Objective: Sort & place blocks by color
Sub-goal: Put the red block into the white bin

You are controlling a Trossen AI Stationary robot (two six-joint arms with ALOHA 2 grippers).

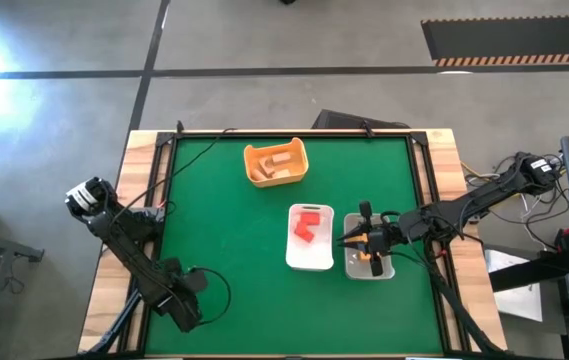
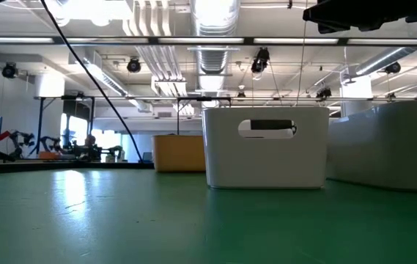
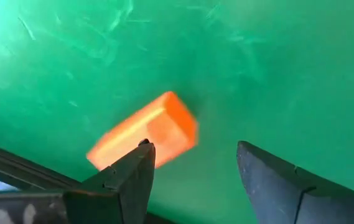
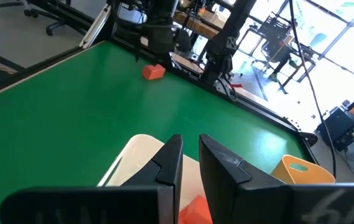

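My left gripper (image 3: 192,149) is open above the green mat at the table's near left. An orange block (image 3: 145,134) lies on the mat, partly between the fingers and close to one of them. The right wrist view shows that block (image 4: 153,72) beside the left arm; in the high view the arm hides it. My right gripper (image 1: 359,240) hangs over the clear tray (image 1: 369,268), which holds an orange block (image 1: 375,263). Its fingers (image 4: 190,149) are open by a narrow gap and hold nothing. Red blocks (image 1: 307,226) lie in the white tray (image 1: 311,257). Tan blocks (image 1: 282,160) lie in the orange tub (image 1: 276,162). My left gripper stands with one fingertip (image 3: 140,152) at the orange block's side (image 3: 158,140), coming from above. Whether the finger touches the block, I cannot tell. The block lies flat on the mat.
The white tray and the clear tray stand side by side right of centre, and the tub stands toward the far edge. Cables run along the table's left and right edges. The bare green mat (image 1: 224,240) stretches between the left arm and the trays.
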